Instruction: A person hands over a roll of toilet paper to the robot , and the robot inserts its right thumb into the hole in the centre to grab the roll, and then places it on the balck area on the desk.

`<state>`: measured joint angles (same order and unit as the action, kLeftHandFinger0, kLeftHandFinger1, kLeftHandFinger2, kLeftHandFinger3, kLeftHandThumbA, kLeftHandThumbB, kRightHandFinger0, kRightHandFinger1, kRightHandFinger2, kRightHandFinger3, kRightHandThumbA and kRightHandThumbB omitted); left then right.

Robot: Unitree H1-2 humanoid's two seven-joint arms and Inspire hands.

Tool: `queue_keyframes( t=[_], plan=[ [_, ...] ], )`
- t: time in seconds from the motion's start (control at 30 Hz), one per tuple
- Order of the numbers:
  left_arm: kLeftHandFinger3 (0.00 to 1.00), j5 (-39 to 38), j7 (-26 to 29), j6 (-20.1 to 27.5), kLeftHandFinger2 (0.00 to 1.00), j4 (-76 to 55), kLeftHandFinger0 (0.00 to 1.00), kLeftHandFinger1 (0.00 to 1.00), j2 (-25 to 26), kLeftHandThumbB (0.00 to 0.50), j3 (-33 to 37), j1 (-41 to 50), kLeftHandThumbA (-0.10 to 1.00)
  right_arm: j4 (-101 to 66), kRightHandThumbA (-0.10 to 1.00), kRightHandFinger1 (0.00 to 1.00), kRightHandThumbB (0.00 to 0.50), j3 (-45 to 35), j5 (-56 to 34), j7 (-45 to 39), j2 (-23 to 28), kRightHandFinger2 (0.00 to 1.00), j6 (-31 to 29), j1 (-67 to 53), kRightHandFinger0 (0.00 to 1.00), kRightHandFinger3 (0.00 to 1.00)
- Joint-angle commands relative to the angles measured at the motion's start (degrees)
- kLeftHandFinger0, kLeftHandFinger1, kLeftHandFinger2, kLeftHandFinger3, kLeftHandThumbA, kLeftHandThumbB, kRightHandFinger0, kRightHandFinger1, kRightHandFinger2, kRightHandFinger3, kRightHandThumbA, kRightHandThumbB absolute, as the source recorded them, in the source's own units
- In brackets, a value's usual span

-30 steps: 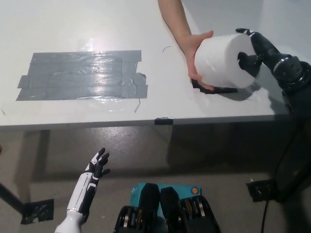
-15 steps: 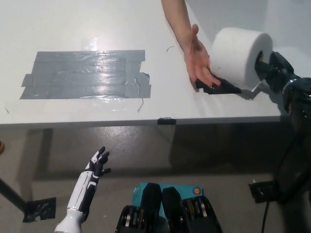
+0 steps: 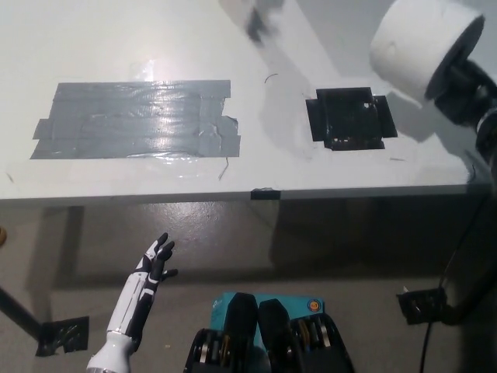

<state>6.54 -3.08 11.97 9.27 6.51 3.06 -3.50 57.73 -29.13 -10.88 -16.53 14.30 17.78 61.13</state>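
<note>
White toilet paper roll (image 3: 419, 45) sat gripped on the black right hand (image 3: 464, 79), raised above the black area (image 3: 349, 118); the left hand (image 3: 157, 261) hung open below.

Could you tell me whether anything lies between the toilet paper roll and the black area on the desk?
Nothing visible does. The right hand holds the toilet paper roll up, right of the black area, which lies bare. A person's blurred hand is off at the top edge.
</note>
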Motion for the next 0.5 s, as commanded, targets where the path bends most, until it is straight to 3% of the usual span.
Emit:
queue_keyframes(
  t=[0.0,0.07,0.13,0.17,0.43,0.47],
  plan=[
    [1.00,0.4,0.0,-0.1,1.00,-0.5,0.87,1.00,0.5,0.124,0.1,-0.7,1.00,-4.5,-0.10,0.41,0.086,6.1,-0.3,-3.8,2.2,0.84,3.0,4.8,0.00,1.00],
    [1.00,0.3,-0.2,-0.2,1.00,-0.4,0.88,1.00,0.6,0.118,0.1,-0.7,1.00,-4.3,-0.10,0.49,0.076,9.5,1.5,-3.7,2.9,0.89,2.2,5.1,0.00,1.00],
    [1.00,0.4,-0.1,0.1,1.00,-0.3,0.88,1.00,0.4,0.118,0.2,-0.8,1.00,-3.8,-0.10,0.50,0.065,12.2,2.4,-4.3,3.7,0.91,1.6,5.5,0.00,1.00],
    [1.00,0.6,-0.1,0.3,1.00,-0.2,0.88,1.00,0.5,0.124,0.2,-0.9,1.00,-3.5,-0.10,0.52,0.084,15.0,4.1,-4.1,4.3,0.92,0.3,5.6,0.01,1.00],
    [1.00,1.1,0.1,0.1,1.00,-0.6,0.86,1.00,0.6,0.118,0.3,-1.1,1.00,-1.2,-0.10,0.52,0.087,29.6,12.4,-3.8,6.8,0.94,-4.7,7.6,0.02,1.00],
    [1.00,0.9,-0.1,-0.1,1.00,-0.7,0.86,1.00,0.6,0.122,0.3,-1.0,1.00,-1.0,-0.10,0.60,0.123,33.6,15.8,-2.6,7.3,0.97,-6.6,7.7,0.17,1.00]
  ],
)
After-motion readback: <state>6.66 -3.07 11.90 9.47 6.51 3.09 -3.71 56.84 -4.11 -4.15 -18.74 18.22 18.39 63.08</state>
